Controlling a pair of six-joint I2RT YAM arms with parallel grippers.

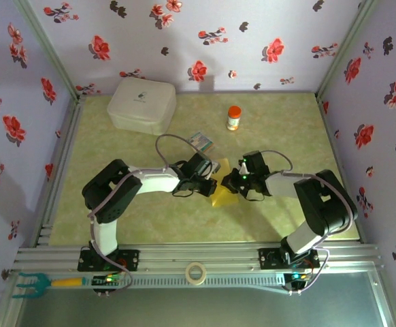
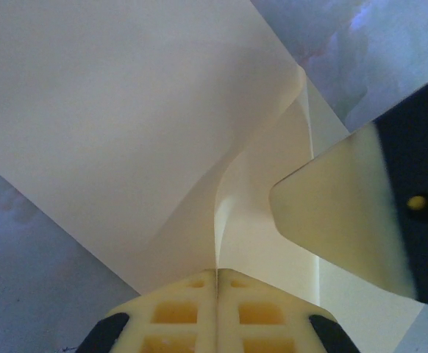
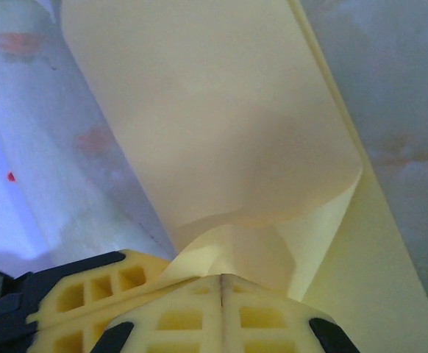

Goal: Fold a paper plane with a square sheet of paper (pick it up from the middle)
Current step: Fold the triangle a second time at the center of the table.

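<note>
Both tools are pinched tight on the paper: the left tool (image 1: 207, 182) and the right tool (image 1: 235, 181) meet nose to nose at the centre of the top view, above the pale green marbled desk (image 1: 150, 218). The rounded white square box (image 1: 142, 103) in the upper left sits well apart, so a collision looks unlikely. The thin square sheet of plain yellow paper (image 1: 223, 197) lies on the desk between the tools, only its pinched part raised a little. In the left wrist view the sheet (image 2: 126, 110) fans upward from the closed fingers (image 2: 177, 316) with a soft curl at the pinch. In the right wrist view the sheet (image 3: 214, 110) bulges in a loose loop just above the closed fingers (image 3: 258, 320). The danger lies there. With two grips so near each other, a pull apart could tear the sheet, and a push together could set a stray crease where the loop buckles. The free flaps rest on the desk, but a quick swing may flop them over and skew the fold. The small colourful printed packet (image 1: 200, 142) lies just above the left tool in the frame, and a dragged sheet could catch on it.
</note>
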